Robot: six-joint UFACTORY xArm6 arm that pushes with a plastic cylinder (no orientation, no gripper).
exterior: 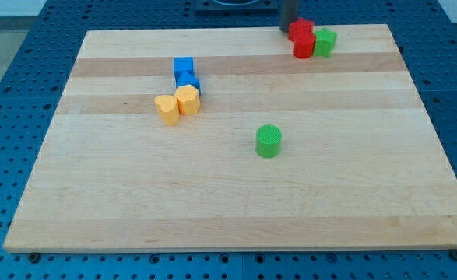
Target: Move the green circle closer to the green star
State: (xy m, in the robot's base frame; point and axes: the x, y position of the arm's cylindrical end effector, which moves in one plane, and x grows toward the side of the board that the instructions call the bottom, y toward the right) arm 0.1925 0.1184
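The green circle (268, 141) is a short cylinder standing alone a little right of the board's middle. The green star (325, 41) sits near the view's top right, touching two red blocks (302, 39) on its left. My rod comes down at the view's top edge, and my tip (287, 29) is at the upper left of the red blocks, touching or nearly touching them. The tip is far from the green circle.
Two blue blocks (185, 75) stand left of centre, with two yellow blocks (177, 103) just below them, touching. The wooden board (228, 210) lies on a blue perforated table.
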